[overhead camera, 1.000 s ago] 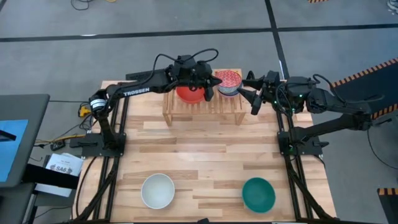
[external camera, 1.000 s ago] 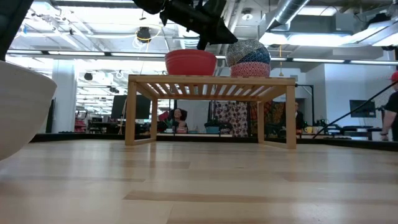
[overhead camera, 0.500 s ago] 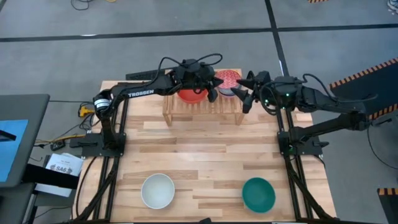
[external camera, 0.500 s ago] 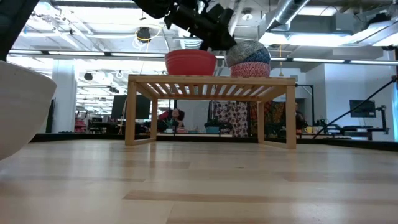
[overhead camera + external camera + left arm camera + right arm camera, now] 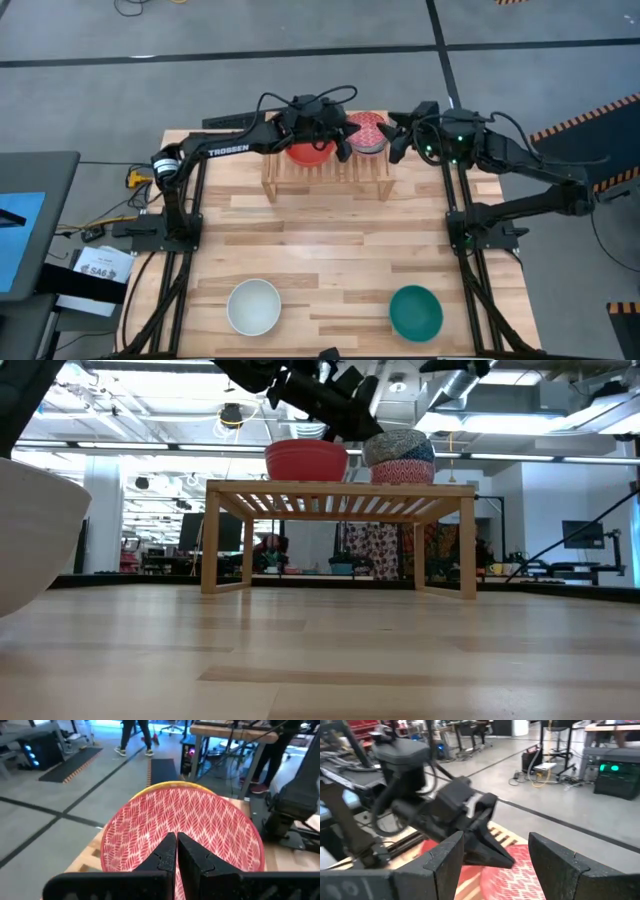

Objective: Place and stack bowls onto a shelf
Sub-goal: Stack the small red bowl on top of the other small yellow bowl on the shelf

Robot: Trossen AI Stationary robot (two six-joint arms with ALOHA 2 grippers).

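While left end effector (image 5: 343, 143) hovers pinched above shelf (image 5: 326, 172), right end effector (image 5: 395, 133) hangs alongside, spread wide.

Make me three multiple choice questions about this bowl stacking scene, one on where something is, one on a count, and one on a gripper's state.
1. Where is the plain red bowl?
A. on the shelf
B. on the tabletop beside the white bowl
C. on the floor

2. How many bowls stand on the tabletop, off the shelf?
A. none
B. two
C. four

3. How are the right gripper's fingers?
A. shut on the teal bowl
B. shut, empty
C. open

Answers:
1. A, the high and low views show it on the slatted top.
2. B, only the white and teal bowls sit there.
3. C, the right wrist view shows its fingers wide apart and empty.
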